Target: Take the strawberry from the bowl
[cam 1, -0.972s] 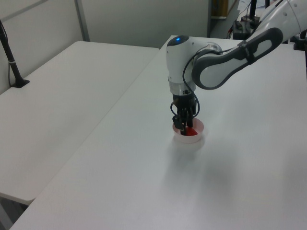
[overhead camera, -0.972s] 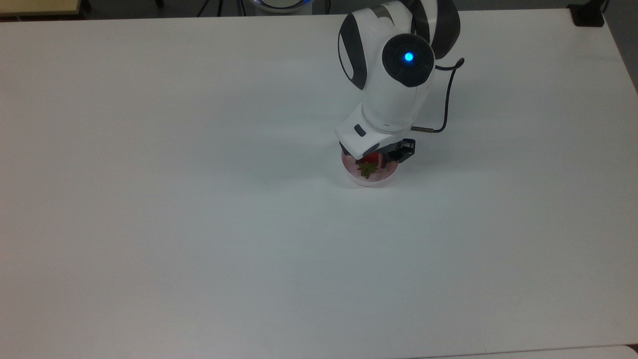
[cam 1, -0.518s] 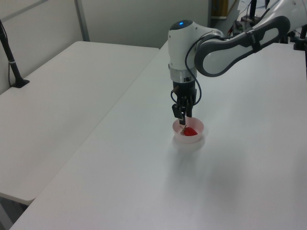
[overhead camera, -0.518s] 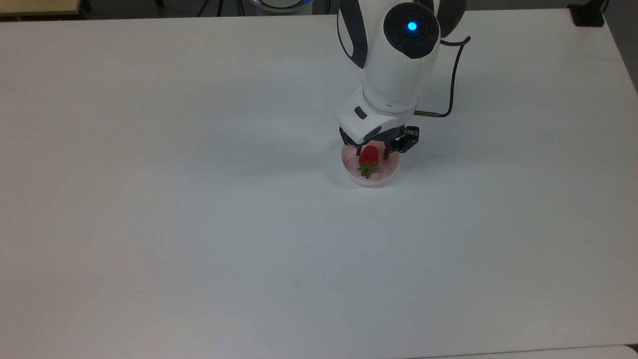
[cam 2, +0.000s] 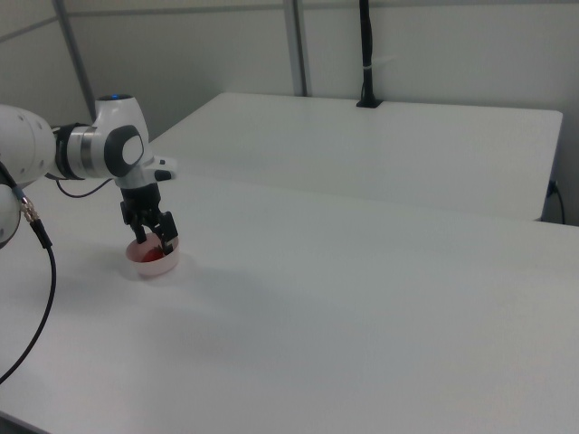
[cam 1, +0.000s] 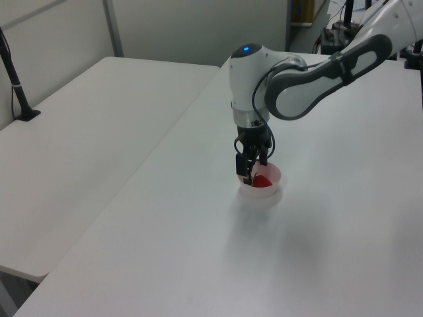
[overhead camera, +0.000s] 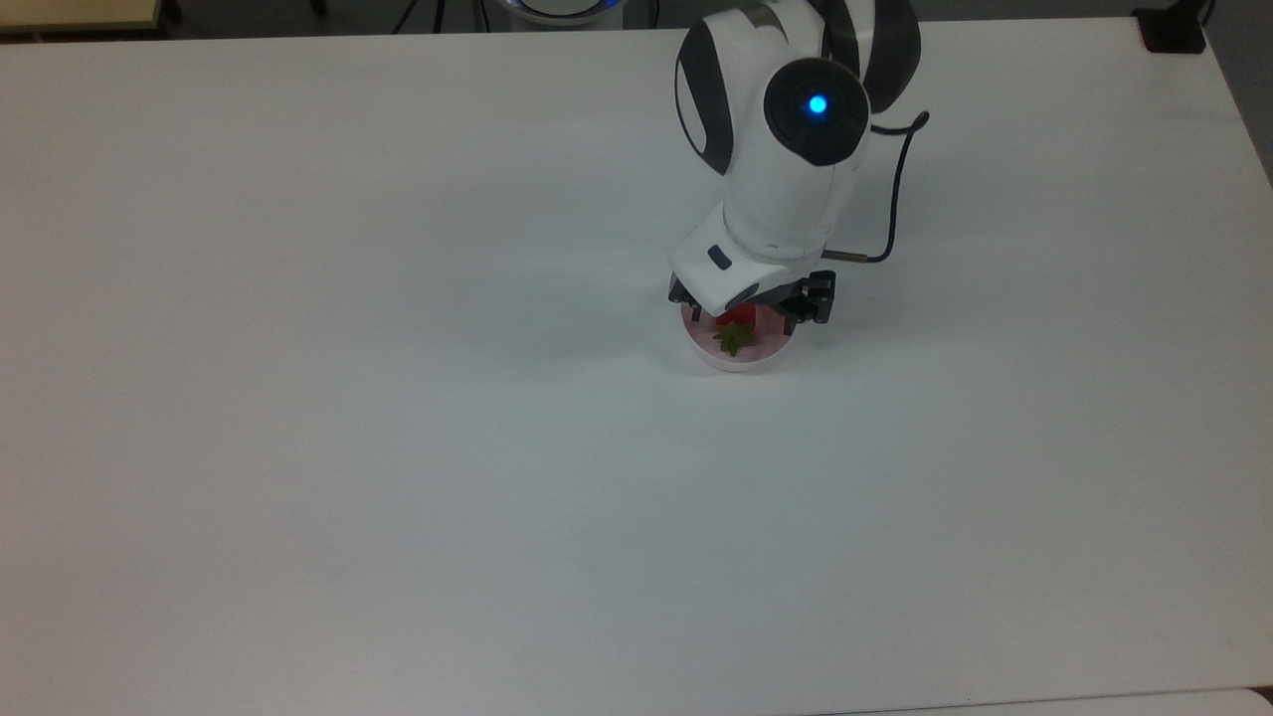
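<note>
No text, label, brand, number or sign can be read in any view. The white arm housing (overhead camera: 776,189) carries no legible marking; a round blue light is seen on it, without characters. The desk (overhead camera: 398,447) surface is unmarked. Nothing is printed on the bowl (overhead camera: 738,354).
</note>
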You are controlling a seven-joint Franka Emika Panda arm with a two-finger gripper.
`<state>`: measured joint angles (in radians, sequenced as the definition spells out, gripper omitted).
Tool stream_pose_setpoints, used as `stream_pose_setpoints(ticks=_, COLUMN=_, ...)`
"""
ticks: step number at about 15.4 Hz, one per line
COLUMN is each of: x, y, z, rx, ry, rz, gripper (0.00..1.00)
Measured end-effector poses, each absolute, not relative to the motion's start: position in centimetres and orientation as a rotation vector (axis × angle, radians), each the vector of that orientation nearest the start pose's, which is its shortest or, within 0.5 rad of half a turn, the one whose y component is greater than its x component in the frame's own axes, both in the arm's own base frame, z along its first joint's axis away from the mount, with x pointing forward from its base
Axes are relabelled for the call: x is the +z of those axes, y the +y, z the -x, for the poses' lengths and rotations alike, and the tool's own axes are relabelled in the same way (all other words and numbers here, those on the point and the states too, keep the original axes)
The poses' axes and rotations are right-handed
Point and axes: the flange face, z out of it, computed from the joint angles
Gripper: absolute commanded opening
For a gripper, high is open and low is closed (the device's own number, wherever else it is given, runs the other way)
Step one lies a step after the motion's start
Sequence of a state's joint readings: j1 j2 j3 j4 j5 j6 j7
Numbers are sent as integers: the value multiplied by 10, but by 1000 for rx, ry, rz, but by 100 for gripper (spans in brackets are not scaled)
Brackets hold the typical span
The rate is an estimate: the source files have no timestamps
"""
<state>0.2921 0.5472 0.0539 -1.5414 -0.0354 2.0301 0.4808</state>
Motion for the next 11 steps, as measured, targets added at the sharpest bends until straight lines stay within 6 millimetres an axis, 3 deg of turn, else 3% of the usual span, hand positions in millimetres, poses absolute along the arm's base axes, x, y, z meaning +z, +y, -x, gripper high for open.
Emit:
stream_pose_setpoints(ticks=3, x=315, y=227, z=-653, rx=103, ry=193, rz=3173, gripper=98)
stream_pose_setpoints(ticks=5, x=312, y=227, z=-652, rx=107, ry=192, rz=3176, gripper=92)
stream_pose_setpoints(ticks=8, x=310, y=227, z=-651, rx=113, ry=191, rz=3179, gripper=70)
stream_pose_setpoints(ticks=11, x=302, y=226, z=-649, rx=135, ry=189, rz=3185, gripper=66)
